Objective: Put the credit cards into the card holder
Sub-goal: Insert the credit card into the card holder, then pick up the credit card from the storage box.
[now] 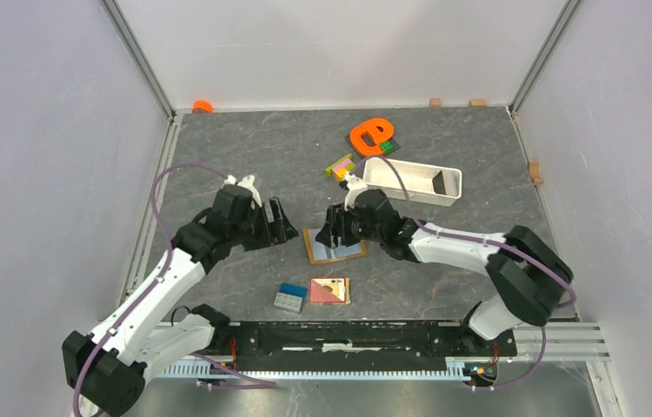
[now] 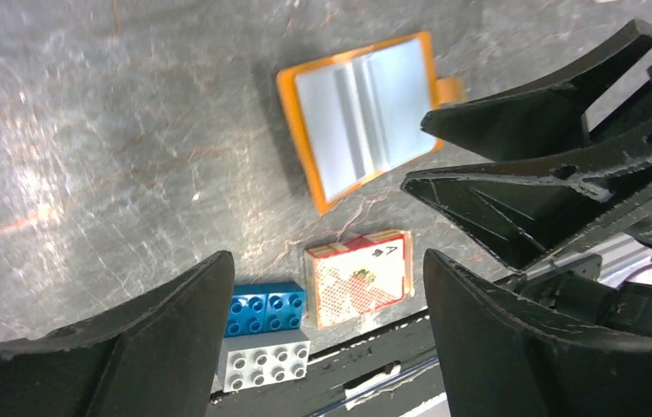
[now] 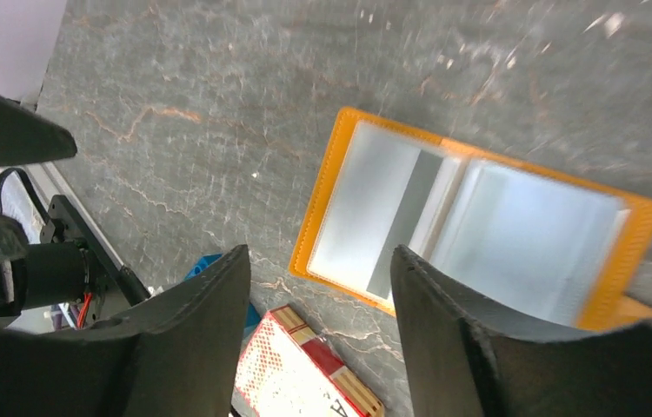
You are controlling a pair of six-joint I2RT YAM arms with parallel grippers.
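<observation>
Nearest the arm bases, a blue-and-grey block [image 1: 289, 298] and a red-and-tan tile [image 1: 329, 291] are lying just beside each other. Neither is being touched, and neither is judged to belong to the task.

Just beyond them, the card holder [image 1: 334, 245] is being presented spread open and flat on the table [image 1: 218, 156], lining upward (its snap tab [image 2: 449, 89] is projecting from one edge). Both inner halves are thereby being exposed to access from above.

The right gripper [image 3: 318, 256] is being held over the holder, its jaws standing apart with nothing between them. The left gripper [image 2: 327, 269] is being held just beside the holder's left side, its jaws likewise spread wide and empty. With neither tool carrying anything, this posture is judged to be one of release or approach, not of transport.

No credit cards are being seen loose on the table. Pale panels are showing in both halves of the holder; whether these are seated cards or bare lining cannot be told.

Farther back, a white tray [image 1: 413, 180] and an orange piece [image 1: 370, 135] are being left well apart from the work.
</observation>
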